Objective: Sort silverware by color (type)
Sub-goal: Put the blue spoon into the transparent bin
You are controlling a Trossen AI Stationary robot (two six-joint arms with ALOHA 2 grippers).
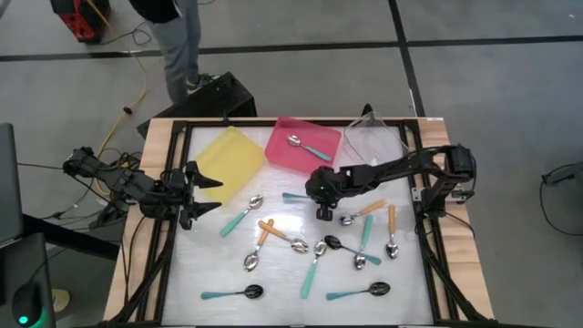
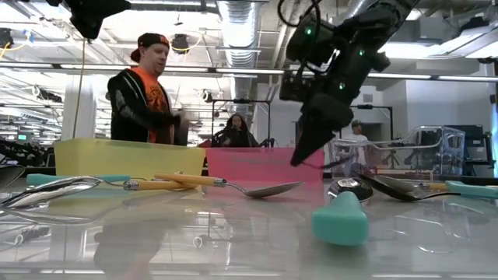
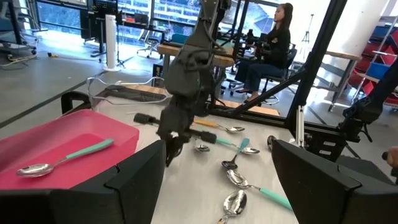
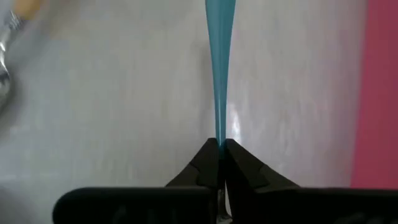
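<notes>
My right gripper (image 1: 314,196) (image 4: 221,149) hangs near the table's middle, just in front of the pink tray (image 1: 301,141), shut on a teal-handled spoon (image 1: 293,196). The spoon's handle sticks out toward the table's left, and its bowl is hidden under the gripper. One teal spoon with a silver bowl (image 1: 305,146) lies in the pink tray. The yellow tray (image 1: 232,159) is bare. My left gripper (image 1: 205,193) waits open at the table's left, beside the yellow tray, with nothing between its fingers. My right gripper pinches the teal spoon's handle at its narrow part (image 4: 221,124) between the two fingertips. The fingers slant down from the table's right, and the handle runs on straight ahead of them, widening toward its free end. Whether the free end rests on the table, I cannot tell.
Several teal- and orange-handled spoons lie scattered over the table's near half, among them an orange one (image 1: 264,232) and a teal one (image 1: 314,269). A clear tray (image 1: 378,141) stands at the far right. A person (image 2: 144,93) stands beyond the far edge.
</notes>
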